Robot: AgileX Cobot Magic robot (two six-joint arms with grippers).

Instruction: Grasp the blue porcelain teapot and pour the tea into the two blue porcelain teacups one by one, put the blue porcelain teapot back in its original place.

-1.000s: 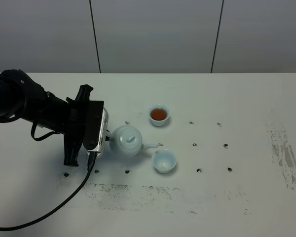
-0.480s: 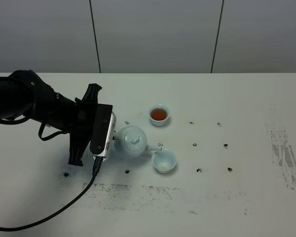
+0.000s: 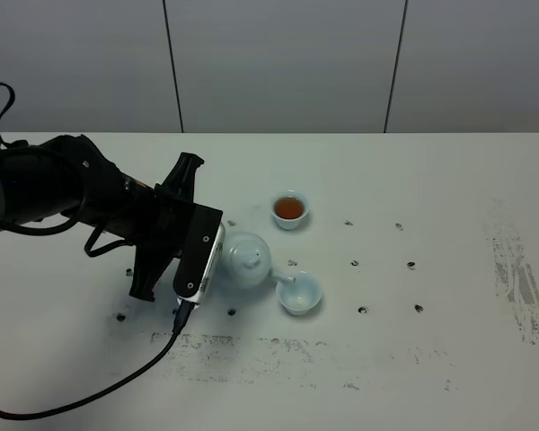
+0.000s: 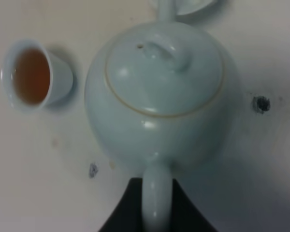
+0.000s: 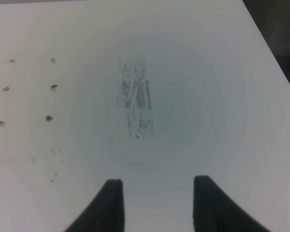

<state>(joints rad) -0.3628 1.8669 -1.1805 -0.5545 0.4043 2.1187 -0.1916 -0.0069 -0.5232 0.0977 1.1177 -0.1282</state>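
The near teacup (image 3: 300, 293) stands closest to the exterior camera; its interior reads pale, with no tea colour discernible, so by judgement it is the 2nd of the 2 cups to be filled. The spout (image 3: 283, 277) of the blue porcelain teapot (image 3: 249, 260) reaches to the rim of this cup, and the pot appears tipped toward it, a posture consistent with pouring; no stream is visible. The teapot lies directly ahead of the left gripper (image 4: 157, 193), between that gripper and the near teacup. The left gripper pinches the loop handle (image 4: 157, 200) between its 2 dark fingers, with the lid (image 4: 164, 67) and spout pointing away from the wrist, so that rolling the wrist lowers the spout. Farther back, the far teacup (image 3: 289, 209) stands apart from the pot and holds amber tea, so by judgement it needs no more. The right gripper (image 5: 157, 188) is spread, holds nothing, and hangs over a scuffed patch of the white table (image 5: 135, 106), well clear of the pour.
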